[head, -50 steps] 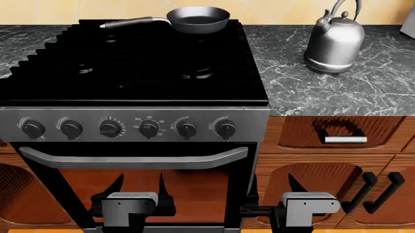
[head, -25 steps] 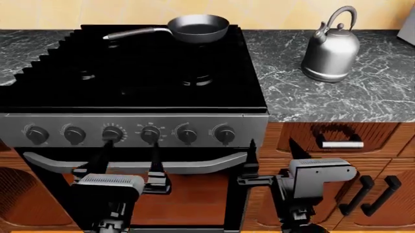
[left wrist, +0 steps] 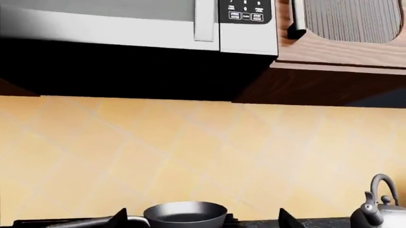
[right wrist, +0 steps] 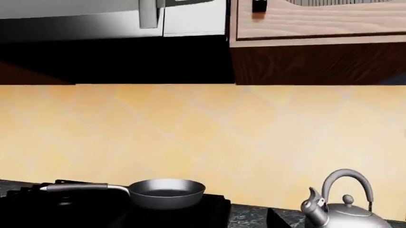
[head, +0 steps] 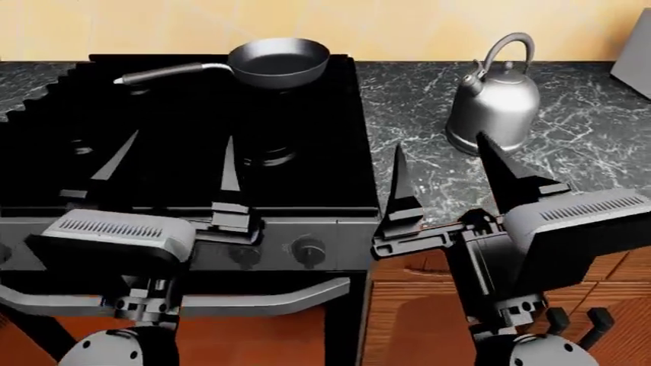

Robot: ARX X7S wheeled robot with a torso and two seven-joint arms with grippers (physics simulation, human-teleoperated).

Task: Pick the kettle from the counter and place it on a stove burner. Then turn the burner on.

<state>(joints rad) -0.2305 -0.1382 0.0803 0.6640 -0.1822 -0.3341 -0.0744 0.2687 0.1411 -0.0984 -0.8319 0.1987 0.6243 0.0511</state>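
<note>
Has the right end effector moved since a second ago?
Yes. The right end effector has risen from in front of the cabinet doors to the counter edge, nearer the kettle, jaws open.

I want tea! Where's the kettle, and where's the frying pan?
kettle [head: 495, 107], head view, on its domed silver body.
frying pan [head: 279, 61], head view, inside its dark round bowl.

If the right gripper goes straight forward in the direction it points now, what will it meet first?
Either the kettle or the tiled wall. The right gripper is open, its fingers aimed over the counter, with nothing visible between them. Its exact line and height are unclear, so it might meet the kettle or pass it and reach the tiled wall instead.
</note>
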